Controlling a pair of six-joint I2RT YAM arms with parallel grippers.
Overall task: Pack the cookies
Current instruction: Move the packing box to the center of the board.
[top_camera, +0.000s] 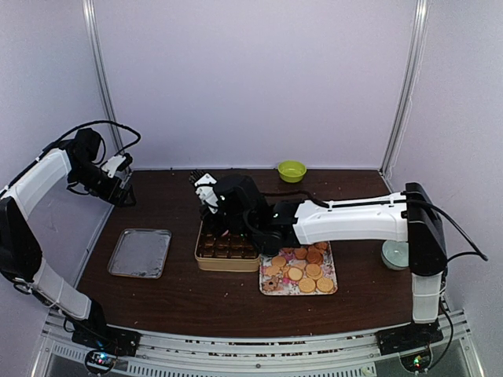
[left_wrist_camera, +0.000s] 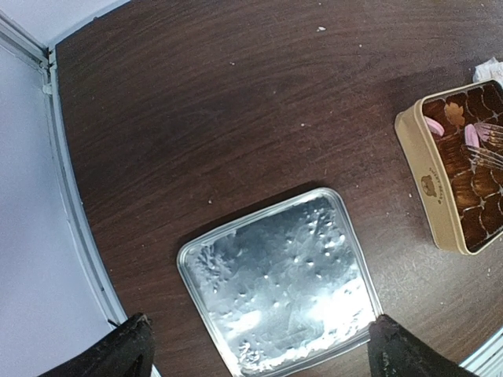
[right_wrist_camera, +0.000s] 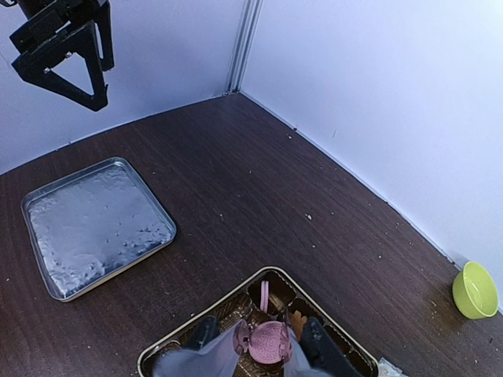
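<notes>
Dark brown wood-grain tabletop (top_camera: 173,306), dotted with pale specks. Enclosed at 9, 12 and 3 o'clock by plain pale lavender-white walls (top_camera: 251,78). Metal uprights (top_camera: 100,78) fitted at the 11 and 1 o'clock corners. Slotted metal rail (top_camera: 251,353) mounted along the 6 o'clock edge. Lit evenly, diffusely.

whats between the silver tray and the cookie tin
Just bare brown tabletop between the silver tray and the cookie tin; the left wrist view shows it.
</notes>
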